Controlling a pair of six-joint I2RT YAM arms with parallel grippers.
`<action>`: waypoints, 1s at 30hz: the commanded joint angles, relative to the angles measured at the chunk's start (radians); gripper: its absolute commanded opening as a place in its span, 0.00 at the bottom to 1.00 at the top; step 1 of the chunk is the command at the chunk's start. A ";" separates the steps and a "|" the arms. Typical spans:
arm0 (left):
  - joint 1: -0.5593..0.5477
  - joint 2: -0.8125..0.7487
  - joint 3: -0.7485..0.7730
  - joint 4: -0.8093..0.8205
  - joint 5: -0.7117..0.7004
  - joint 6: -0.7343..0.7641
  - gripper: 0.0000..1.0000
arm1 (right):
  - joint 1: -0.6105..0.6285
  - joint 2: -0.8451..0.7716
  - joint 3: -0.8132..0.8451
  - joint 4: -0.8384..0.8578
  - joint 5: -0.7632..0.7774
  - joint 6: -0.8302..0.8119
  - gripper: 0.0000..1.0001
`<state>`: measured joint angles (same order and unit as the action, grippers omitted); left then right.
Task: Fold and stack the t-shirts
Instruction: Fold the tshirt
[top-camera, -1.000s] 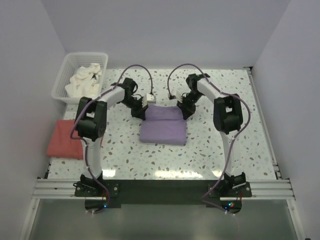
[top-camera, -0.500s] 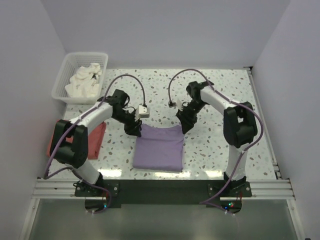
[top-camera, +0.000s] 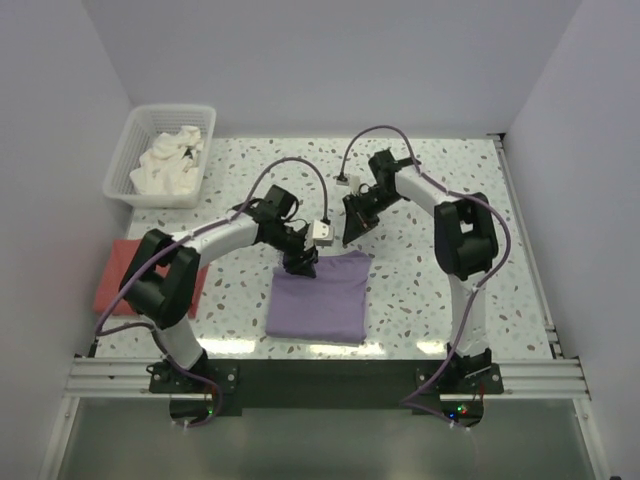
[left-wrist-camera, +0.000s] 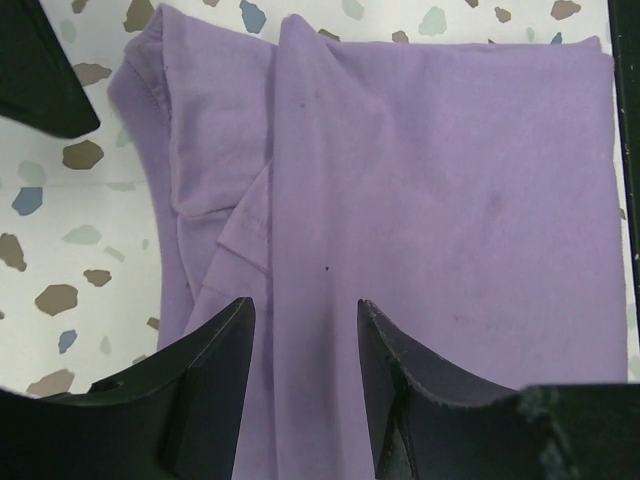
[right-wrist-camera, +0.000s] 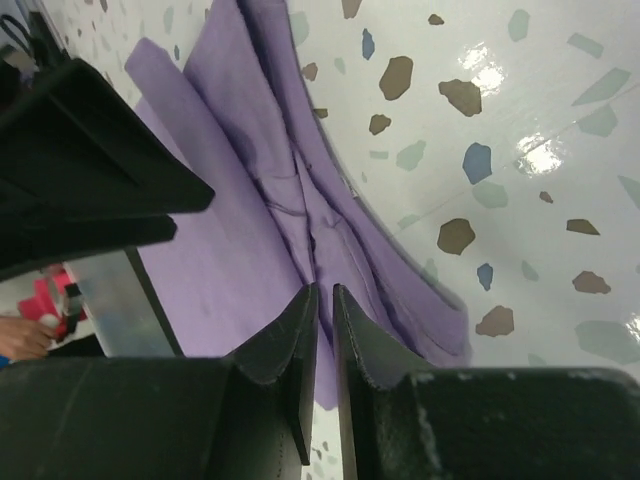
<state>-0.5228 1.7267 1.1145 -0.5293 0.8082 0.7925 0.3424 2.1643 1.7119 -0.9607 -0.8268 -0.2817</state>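
Note:
The lilac-purple t-shirt (top-camera: 318, 296) lies folded into a flat rectangle in the middle of the table. My left gripper (top-camera: 300, 265) hovers over its far left corner. In the left wrist view the left gripper (left-wrist-camera: 303, 305) stands open, with only the flat purple t-shirt (left-wrist-camera: 450, 200) below the jaws. My right gripper (top-camera: 350, 232) hangs just beyond the shirt's far edge. In the right wrist view the right gripper (right-wrist-camera: 325, 290) is closed to a thin slit with nothing in it, above the shirt's layered edge (right-wrist-camera: 330, 215). The coral-red t-shirt (top-camera: 112, 282) lies at the left edge, partly behind the left arm.
A white lattice basket (top-camera: 126, 160) holding a white crumpled cloth (top-camera: 170, 160) stands at the far left corner. Walls close in the table on the left, back and right. The speckled tabletop (top-camera: 450, 300) shows bare to the right of the purple shirt.
Both grippers drew the purple shirt toward the near edge and let go. The left gripper then shifted right over the far corner. The right gripper drew back and its jaws closed again.

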 joint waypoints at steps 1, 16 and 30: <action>-0.026 0.022 0.005 0.103 -0.014 -0.021 0.50 | 0.012 -0.006 -0.012 0.118 -0.084 0.168 0.15; -0.088 0.100 -0.028 0.118 -0.069 0.020 0.39 | 0.069 0.032 -0.086 0.183 -0.144 0.237 0.14; -0.134 -0.041 -0.081 0.143 -0.119 -0.004 0.00 | 0.122 0.149 -0.063 0.156 -0.192 0.204 0.12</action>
<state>-0.6380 1.7565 1.0451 -0.4263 0.6971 0.7952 0.4618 2.2845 1.6268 -0.7933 -0.9836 -0.0479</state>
